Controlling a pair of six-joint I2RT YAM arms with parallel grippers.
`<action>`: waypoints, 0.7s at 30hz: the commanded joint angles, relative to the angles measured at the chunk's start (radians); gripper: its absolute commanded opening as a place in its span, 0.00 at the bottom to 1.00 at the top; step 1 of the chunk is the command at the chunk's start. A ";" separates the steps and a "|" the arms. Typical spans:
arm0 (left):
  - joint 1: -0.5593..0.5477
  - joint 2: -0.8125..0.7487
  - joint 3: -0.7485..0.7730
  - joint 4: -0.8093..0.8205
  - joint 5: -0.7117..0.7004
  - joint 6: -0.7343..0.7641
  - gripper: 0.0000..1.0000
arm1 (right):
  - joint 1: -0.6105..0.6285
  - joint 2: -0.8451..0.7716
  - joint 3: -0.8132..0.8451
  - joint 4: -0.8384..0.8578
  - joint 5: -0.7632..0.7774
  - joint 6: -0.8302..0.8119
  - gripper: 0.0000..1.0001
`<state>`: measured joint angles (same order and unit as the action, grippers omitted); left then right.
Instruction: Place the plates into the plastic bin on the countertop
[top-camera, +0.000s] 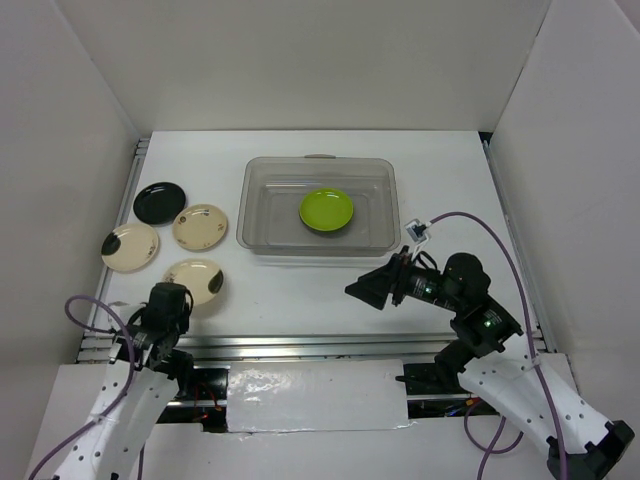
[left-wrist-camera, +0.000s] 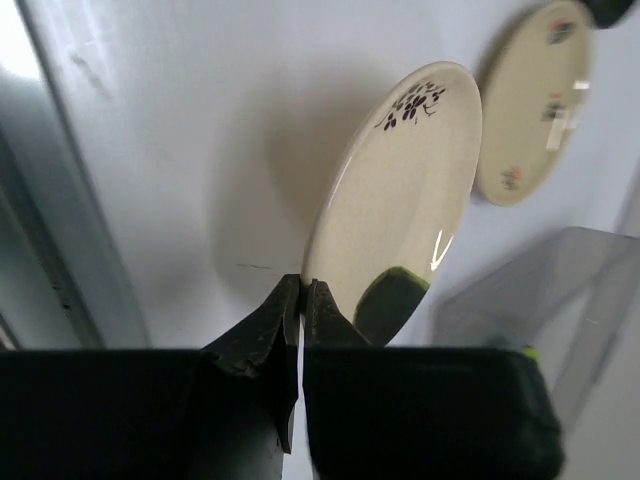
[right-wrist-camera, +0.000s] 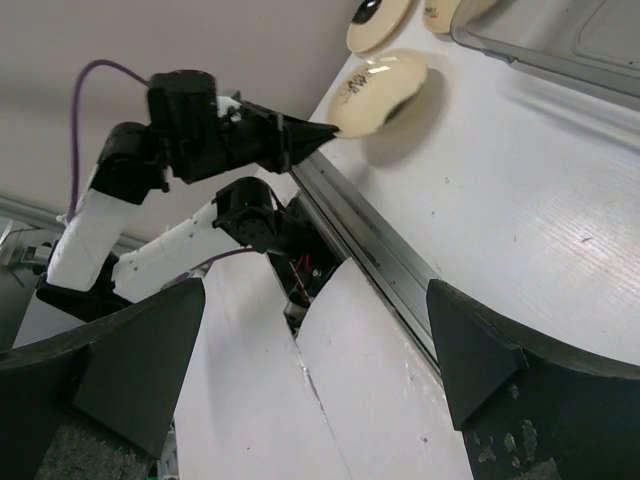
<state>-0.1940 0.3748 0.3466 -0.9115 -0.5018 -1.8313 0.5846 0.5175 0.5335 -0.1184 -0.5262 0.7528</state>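
The left gripper pinches the cream plate by its rim, at the front left of the table. The plate looks hard, light and slippery, so hold the rim tight. The right gripper is wide open and empty

Overhead: bright, even, diffuse, sharp throughout; only faint soft shadows beside the plastic bin on the white countertop. Left wrist: dimmer, bluish, blown out at upper left; small white glint on the cream plate, broad soft shadow beside it; left gripper's fingers black and blurred. Right wrist: right gripper's fingers soft, detail lost in black.
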 joint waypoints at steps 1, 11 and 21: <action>0.005 -0.008 0.167 -0.029 -0.104 0.116 0.00 | -0.008 -0.037 0.068 -0.053 0.040 -0.030 1.00; 0.004 0.310 0.547 0.417 0.234 0.820 0.00 | -0.057 0.012 0.140 -0.208 0.190 -0.055 1.00; -0.131 1.159 1.049 0.593 0.712 1.077 0.00 | -0.198 0.053 0.172 -0.259 0.175 -0.055 1.00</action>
<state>-0.3038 1.4364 1.3113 -0.3927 0.0097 -0.8623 0.4175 0.5720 0.6579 -0.3607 -0.3439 0.7124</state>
